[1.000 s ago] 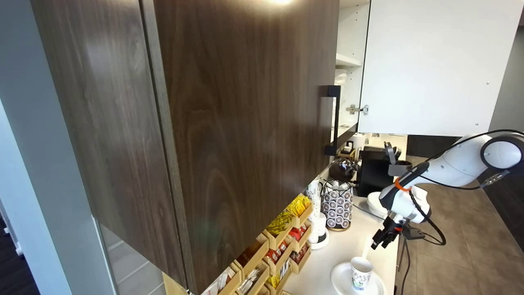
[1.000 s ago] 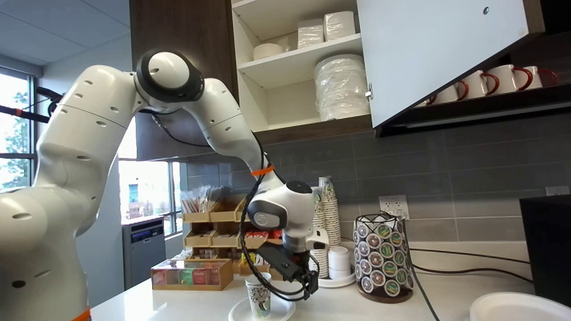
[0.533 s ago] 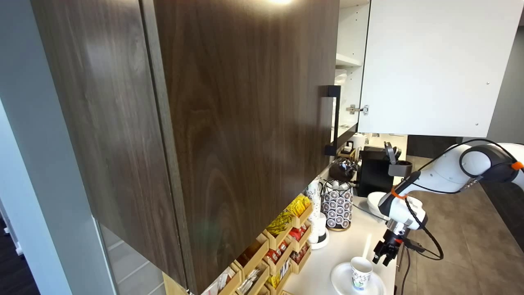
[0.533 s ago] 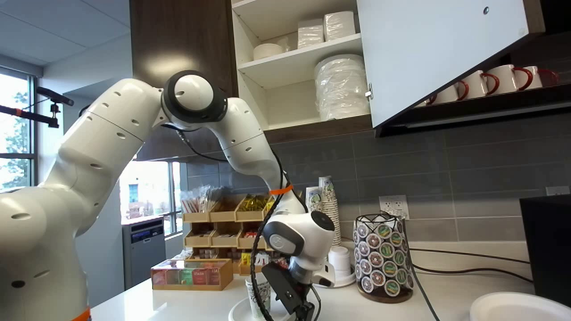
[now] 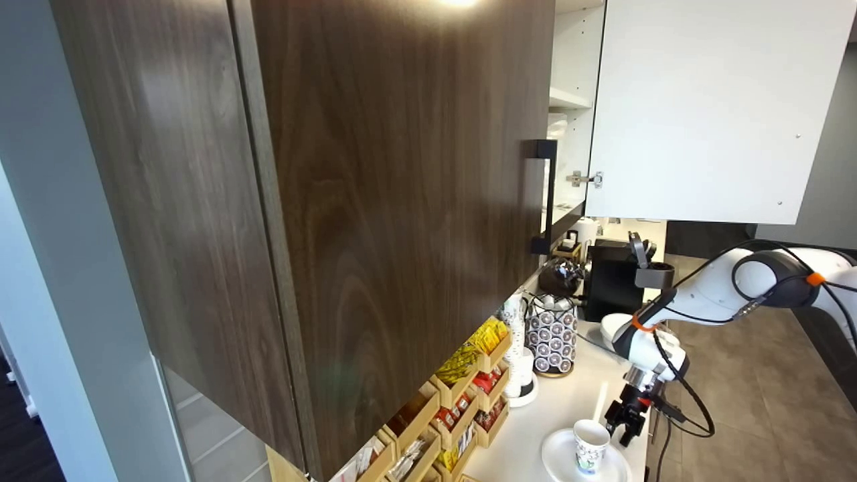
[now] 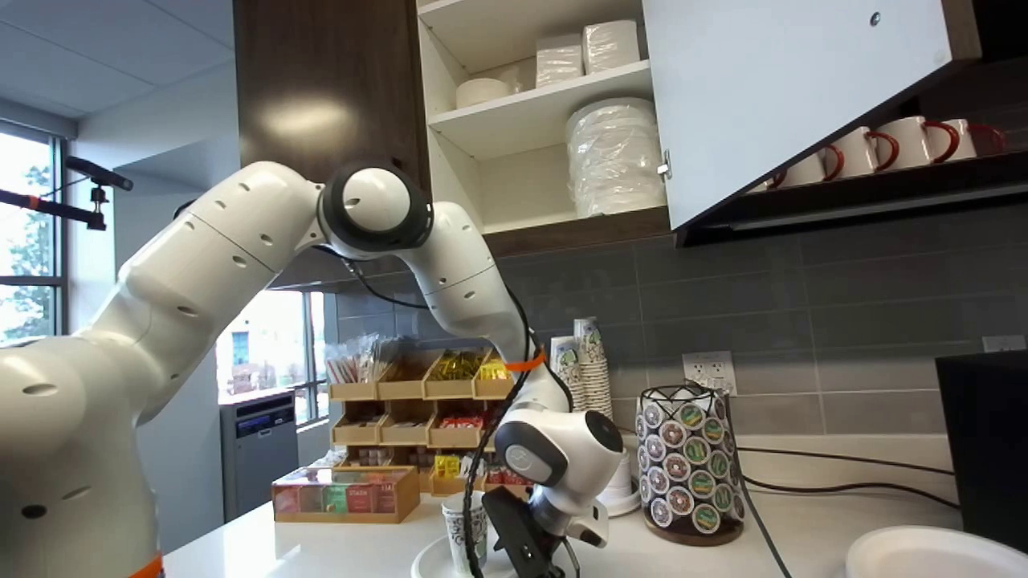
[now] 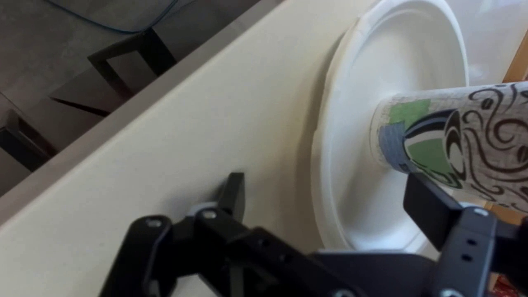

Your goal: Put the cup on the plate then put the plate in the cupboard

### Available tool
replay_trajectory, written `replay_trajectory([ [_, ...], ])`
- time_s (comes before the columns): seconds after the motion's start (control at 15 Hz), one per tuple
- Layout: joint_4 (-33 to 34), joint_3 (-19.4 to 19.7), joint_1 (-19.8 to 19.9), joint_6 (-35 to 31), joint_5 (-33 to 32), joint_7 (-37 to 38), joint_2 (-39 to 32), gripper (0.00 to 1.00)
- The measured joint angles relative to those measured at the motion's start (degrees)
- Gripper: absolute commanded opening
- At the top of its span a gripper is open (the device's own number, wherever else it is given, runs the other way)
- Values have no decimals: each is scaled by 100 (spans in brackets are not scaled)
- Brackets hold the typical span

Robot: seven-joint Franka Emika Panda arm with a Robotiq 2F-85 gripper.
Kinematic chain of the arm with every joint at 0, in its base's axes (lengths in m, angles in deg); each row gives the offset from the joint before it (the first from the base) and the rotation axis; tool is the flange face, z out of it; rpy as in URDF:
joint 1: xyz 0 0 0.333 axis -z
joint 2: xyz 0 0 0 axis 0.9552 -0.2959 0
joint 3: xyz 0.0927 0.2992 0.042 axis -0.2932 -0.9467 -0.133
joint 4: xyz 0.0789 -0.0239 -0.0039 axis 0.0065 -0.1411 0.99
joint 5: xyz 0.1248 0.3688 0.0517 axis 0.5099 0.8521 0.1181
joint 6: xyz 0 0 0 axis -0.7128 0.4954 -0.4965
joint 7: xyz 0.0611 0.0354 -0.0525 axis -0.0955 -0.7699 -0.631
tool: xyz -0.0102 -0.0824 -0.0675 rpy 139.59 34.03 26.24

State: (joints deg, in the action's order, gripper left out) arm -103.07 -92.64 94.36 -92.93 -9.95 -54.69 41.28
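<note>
The cup, a white paper cup with green and brown print, stands upright on the white plate. Both exterior views show the cup on the plate on the counter. My gripper is open, low beside the plate, tilted. In the wrist view one finger is over bare counter outside the rim, the other overlaps the plate and the cup's lower edge; whether it touches cannot be told. The cupboard is open, its pale door swung out. In an exterior view the fingertips are partly cut off below.
A patterned pod holder, cup stacks and wooden snack trays line the back wall. A white dish lies farther along. Wrapped plates fill the lower shelf's right side. The counter edge runs close to my gripper.
My gripper has come down and in toward the plate's rim, the arm reaching farther forward. Its jaws have stayed open. Cup, plate and cupboard door have not moved.
</note>
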Motion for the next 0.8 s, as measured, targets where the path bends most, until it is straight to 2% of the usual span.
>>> replay_trajectory([
  [0.8,484,74,-20,620,0,339,-366,100],
])
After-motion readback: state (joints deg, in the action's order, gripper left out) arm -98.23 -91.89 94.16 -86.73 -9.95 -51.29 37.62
